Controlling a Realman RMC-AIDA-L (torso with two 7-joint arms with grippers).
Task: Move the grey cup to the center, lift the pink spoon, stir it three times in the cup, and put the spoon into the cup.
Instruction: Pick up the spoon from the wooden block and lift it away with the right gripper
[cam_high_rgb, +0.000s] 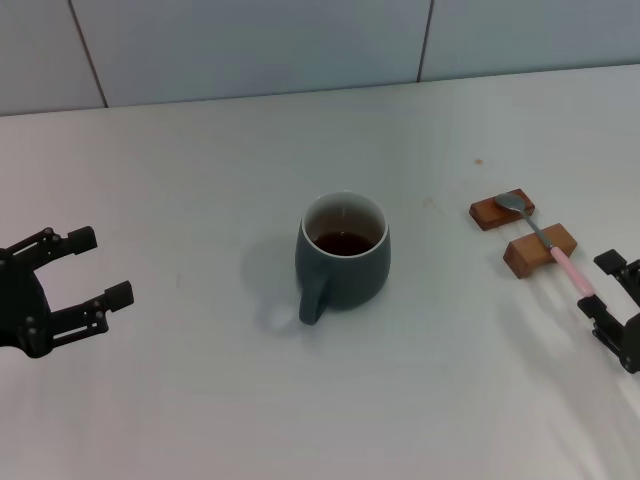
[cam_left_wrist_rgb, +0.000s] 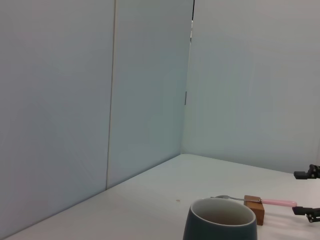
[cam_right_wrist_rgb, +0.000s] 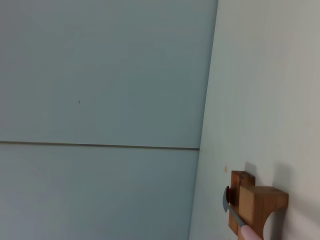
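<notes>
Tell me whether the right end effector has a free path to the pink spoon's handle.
Probably yes: the open right end effector sits just beyond the pink spoon handle's end, with nothing between them.

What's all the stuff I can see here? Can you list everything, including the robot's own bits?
grey cup: one, dark blue-grey with a pale inside and dark brown liquid, middle of the table, handle toward the robot.
pink spoon: one, silvery bowl and pale pink handle, lying across the two blocks on the right.
wooden blocks: two, brown, right side of the table, one farther back under the spoon's bowl.
table: one, white, under everything.
wall: pale panels behind the table.
left gripper: one, black, open, at the left edge.
right gripper: one, black, open, at the right edge by the spoon's handle end.
</notes>
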